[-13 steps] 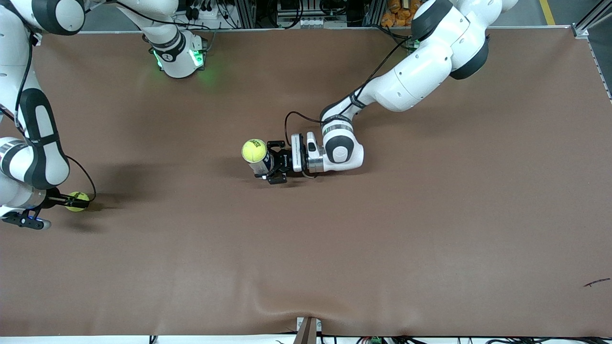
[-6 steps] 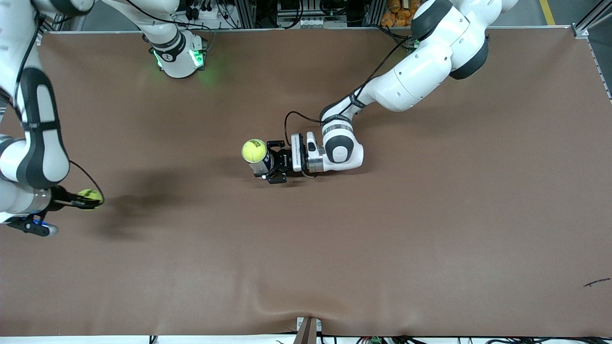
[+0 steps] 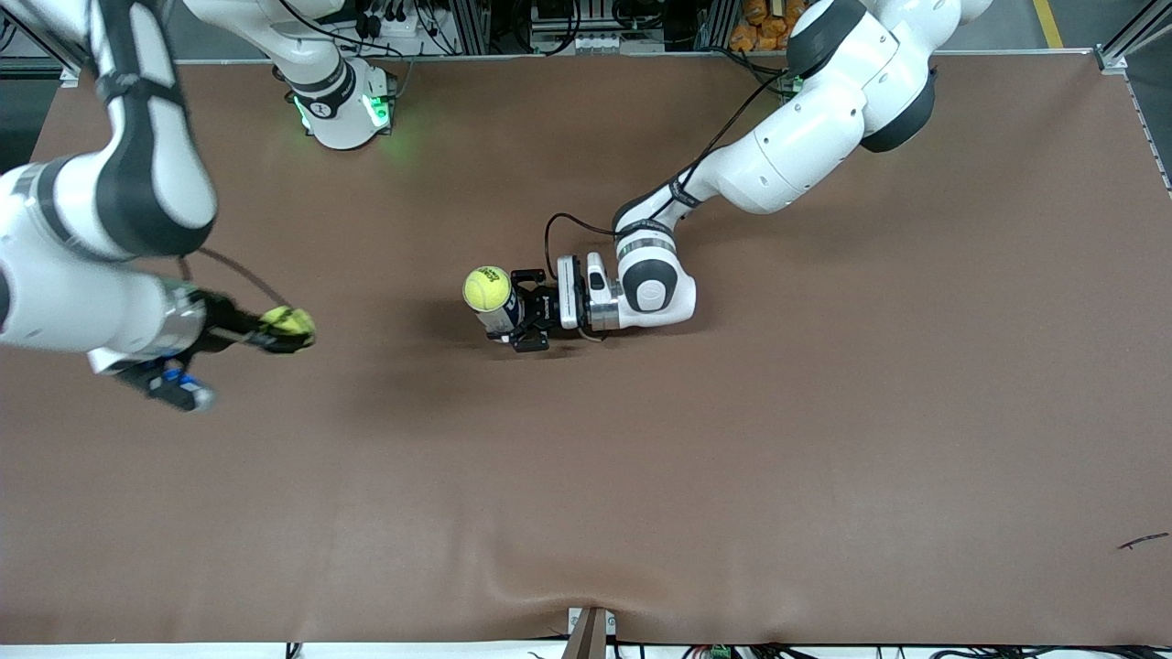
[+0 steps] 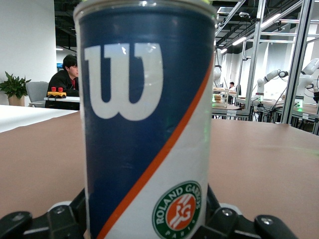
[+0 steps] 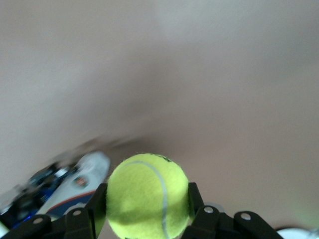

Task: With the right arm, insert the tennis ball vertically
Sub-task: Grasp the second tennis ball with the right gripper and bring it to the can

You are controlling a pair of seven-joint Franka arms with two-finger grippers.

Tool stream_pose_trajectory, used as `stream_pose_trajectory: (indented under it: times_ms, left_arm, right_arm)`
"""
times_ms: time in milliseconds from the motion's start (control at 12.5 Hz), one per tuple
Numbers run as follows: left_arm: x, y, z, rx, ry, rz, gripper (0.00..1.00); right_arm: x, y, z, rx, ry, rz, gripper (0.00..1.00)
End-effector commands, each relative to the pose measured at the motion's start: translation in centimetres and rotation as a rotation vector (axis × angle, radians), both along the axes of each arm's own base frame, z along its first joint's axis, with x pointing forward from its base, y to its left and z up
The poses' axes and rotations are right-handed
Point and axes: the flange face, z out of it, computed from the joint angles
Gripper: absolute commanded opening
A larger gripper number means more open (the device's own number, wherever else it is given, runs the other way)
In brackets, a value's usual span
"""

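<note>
From the front, my right hand [image 3: 279,331] is up over the brown tabletop [image 3: 824,412] toward the left arm's end, fingers clamped on a fuzzy yellow-green tennis ball [image 3: 287,322]. My left hand [image 3: 518,311] sits low at mid-table, gripping an upright tube-shaped ball can [image 3: 499,316]. A second tennis ball [image 3: 487,287], round and felted, sits at the can's open top.

Left wrist view: the can [image 4: 149,124] fills the frame, a smooth glossy cylinder, blue and white with an orange diagonal stripe, a big white W and a round Roland Garros badge. My black fingers [image 4: 60,219] flank its base.

Right wrist view: the ball [image 5: 148,195] is pinched snugly between my black fingers [image 5: 195,201], its white seam curving across the nap. The can [image 5: 75,184] shows blurred past it, over the matte brown tabletop [image 5: 224,74].
</note>
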Motion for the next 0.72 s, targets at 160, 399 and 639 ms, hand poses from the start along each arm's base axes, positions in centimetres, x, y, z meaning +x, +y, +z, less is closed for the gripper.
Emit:
stream_pose_trajectory:
  times_ms: [160, 399, 639]
  left_arm:
    - [-0.5, -0.4, -0.5, -0.036, -0.144, 0.031, 0.87]
    - [-0.5, -0.4, -0.6, -0.035, -0.142, 0.032, 0.87]
    - [-0.5, -0.4, -0.6, -0.035, -0.142, 0.032, 0.87]
  right_arm:
    - [-3.9, 11.5, 0.9, -0.003, 0.069, -0.127, 0.57]
    - [-5.9, 16.4, 0.9, -0.032, 0.087, -0.171, 0.57]
    - [-6.2, 19.0, -0.8, -0.042, 0.067, -0.196, 0.57]
